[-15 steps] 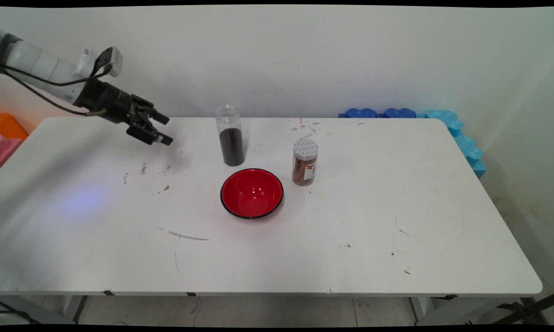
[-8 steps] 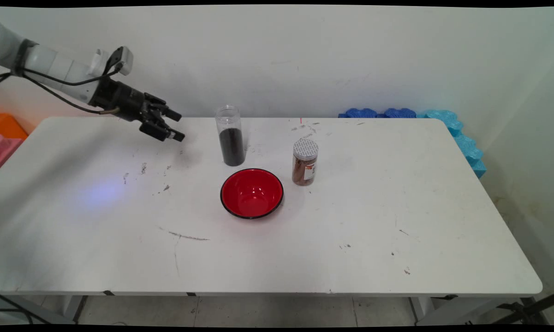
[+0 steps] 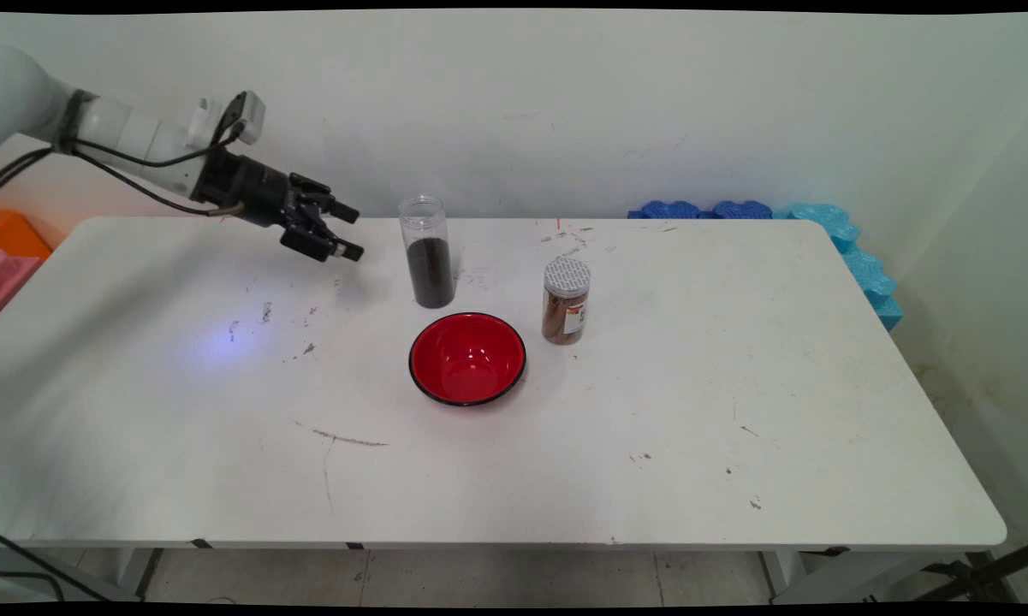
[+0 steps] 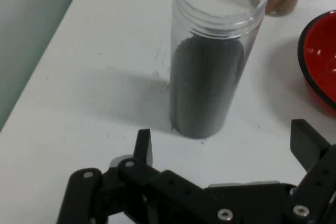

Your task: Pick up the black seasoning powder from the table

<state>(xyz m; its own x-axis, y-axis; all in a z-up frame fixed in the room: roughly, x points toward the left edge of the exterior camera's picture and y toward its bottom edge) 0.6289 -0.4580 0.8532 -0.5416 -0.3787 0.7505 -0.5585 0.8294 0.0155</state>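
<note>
1. Nearest to the camera, on the white table [image 3: 616, 462], stands the red bowl [image 3: 467, 358] with a black rim; nothing is seen inside it.
2. Just behind the bowl, to the right, is a spice jar [image 3: 566, 300] with a grey lid and brown contents. It stands upright, near the bowl but not touching it.
3. Behind the bowl, to the left, stands the clear jar [image 3: 428, 251]. It has no lid and is filled about two thirds with dark powder (its long axis is vertical).
4. The gripper [image 3: 349, 231] hovers above the table to the left of the clear jar, at about the jar's upper half, and points toward it almost horizontally. Its two fingers are spread apart and hold nothing. In the hand view the clear jar [image 4: 212, 61] stands straight ahead, between the lines of the two fingers [image 4: 143, 145] but beyond their tips, so nothing touches.
5. Farthest away, blue foam pieces [image 3: 787, 214] lie at the table's far right corner against the wall.
</note>
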